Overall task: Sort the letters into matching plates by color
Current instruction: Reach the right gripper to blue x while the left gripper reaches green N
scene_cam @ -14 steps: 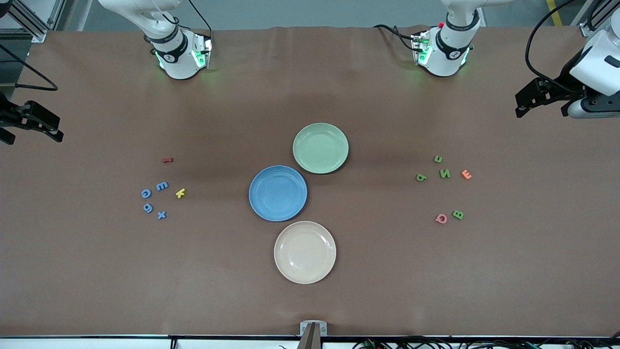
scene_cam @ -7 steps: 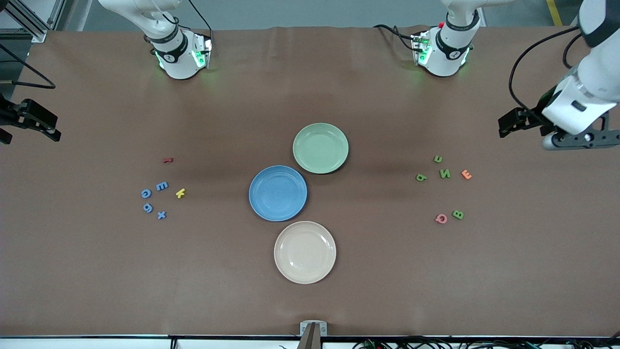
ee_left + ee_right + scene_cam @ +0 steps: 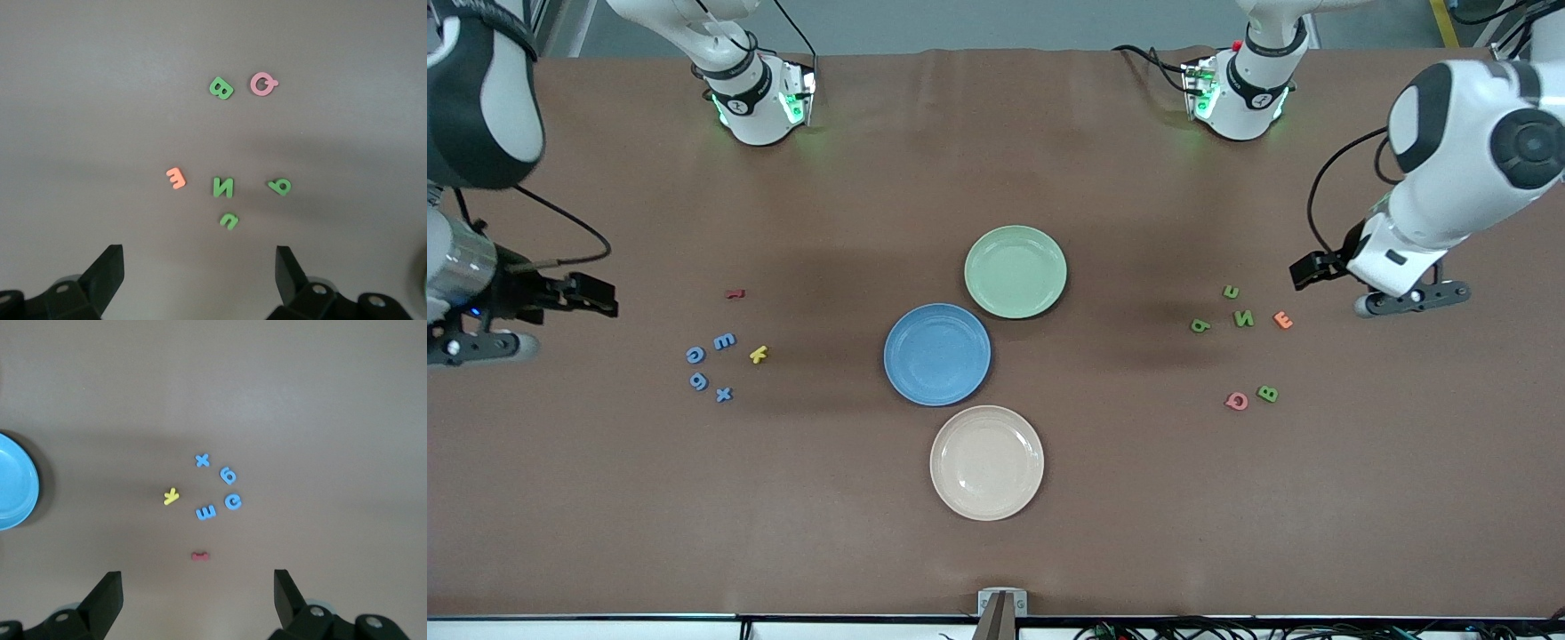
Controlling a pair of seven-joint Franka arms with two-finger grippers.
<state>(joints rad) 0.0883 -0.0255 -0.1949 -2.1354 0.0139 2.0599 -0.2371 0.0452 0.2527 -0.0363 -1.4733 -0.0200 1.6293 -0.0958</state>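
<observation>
Three round shallow plates mid-table: pale green plate (image 3: 1016, 271), blue plate (image 3: 937, 354) close to it, cream plate (image 3: 987, 462) nearest front camera.

Four tiny flat blue foam letters (image 3: 710, 365) clustered toward right arm's end, beside yellow k (image 3: 758, 354) and dark red letter (image 3: 734, 292).

Four green foam letters (image 3: 1235, 317) toward left arm's end, with orange E (image 3: 1282, 320) and pink Q (image 3: 1236, 401).

Left gripper (image 3: 200, 275) over table beside green letters, jaws wide, empty. Right gripper (image 3: 197, 595) over table beside blue letters, jaws wide, empty.
</observation>
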